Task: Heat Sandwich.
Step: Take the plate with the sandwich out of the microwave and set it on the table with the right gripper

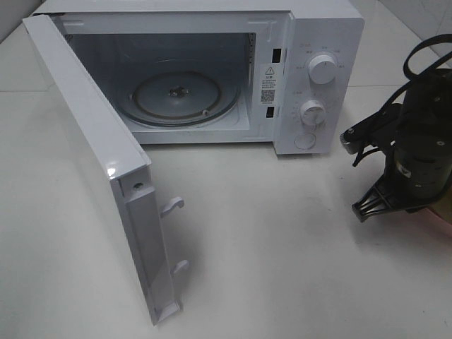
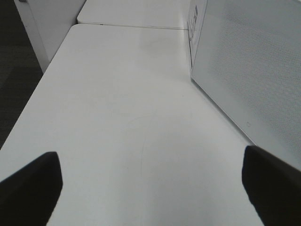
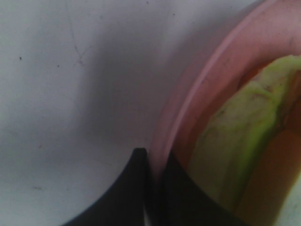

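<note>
Sandwich [image 3: 244,141] shows only in the right wrist view: a pale green lettuce edge lying inside the pink plate [image 3: 207,80], just past the right gripper [image 3: 153,188]. That gripper's two dark fingertips [image 3: 129,188] are pinched together on the plate's rim, one fingertip outside the rim over the white table [image 3: 70,94], the other inside it, right beside the lettuce. The bread slice itself cannot be made out here.

From the exterior high camera, the right arm [image 1: 417,148] hangs low at the table's edge, off to the control-panel side of the microwave [image 1: 318,42]. Only a sliver of pink shows beneath the arm; the sandwich is hidden under it. The microwave door [image 1: 92,162] stands swung wide open, its two latch hooks [image 1: 171,206] pointing toward the arm. Inside, the glass turntable [image 1: 176,95] lies bare. Two round knobs [image 1: 323,68] and a button sit on the panel facing the arm.

In the left wrist view, the left gripper [image 2: 150,183] is spread wide, a dark fingertip [image 2: 33,183] at either side with bare white table between and ahead. A perforated white side of the microwave stands close beside one fingertip.
</note>
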You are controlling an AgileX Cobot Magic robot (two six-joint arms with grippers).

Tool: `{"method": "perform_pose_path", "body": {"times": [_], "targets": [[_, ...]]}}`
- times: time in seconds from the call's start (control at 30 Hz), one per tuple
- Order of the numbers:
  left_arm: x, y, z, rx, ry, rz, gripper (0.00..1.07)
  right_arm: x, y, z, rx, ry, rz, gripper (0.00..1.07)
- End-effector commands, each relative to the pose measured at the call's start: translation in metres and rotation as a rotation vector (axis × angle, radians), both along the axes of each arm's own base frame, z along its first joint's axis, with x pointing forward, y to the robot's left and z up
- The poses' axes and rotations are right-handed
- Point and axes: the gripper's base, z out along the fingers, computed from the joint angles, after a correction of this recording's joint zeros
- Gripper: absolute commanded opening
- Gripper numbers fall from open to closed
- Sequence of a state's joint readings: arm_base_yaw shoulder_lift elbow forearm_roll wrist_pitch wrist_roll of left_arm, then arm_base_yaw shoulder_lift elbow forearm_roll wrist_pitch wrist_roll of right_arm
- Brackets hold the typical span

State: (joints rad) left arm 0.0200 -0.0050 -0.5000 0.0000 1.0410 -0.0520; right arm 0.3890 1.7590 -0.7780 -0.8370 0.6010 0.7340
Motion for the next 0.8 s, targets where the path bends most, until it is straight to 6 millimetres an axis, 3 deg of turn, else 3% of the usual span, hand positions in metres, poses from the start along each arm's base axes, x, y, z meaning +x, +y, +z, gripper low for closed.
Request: {"method": "perform_pose_path", "body": {"times": [0.03,0.27,0.4,0.8], "targets": [[-0.003,0.0,-0.001,0.001,-0.028,0.002,0.98,0.005,-0.003,-0.005,-0.033,-0.005,0.007,0.0],[-0.003,0.0,-0.001,0.001,-0.028,0.002,0.98,0.007,-0.001,-0.018,-0.029,0.013,0.015,0.01],[-0.003,0.0,-0.001,0.001,-0.028,0.002,0.98,0.009,-0.009,-0.028,-0.026,0.038,-0.013,0.01],[-0.003,0.0,-0.001,0.001,-0.028,0.002,0.98,0.008,-0.01,-0.037,-0.037,0.071,-0.007,0.01]]}}
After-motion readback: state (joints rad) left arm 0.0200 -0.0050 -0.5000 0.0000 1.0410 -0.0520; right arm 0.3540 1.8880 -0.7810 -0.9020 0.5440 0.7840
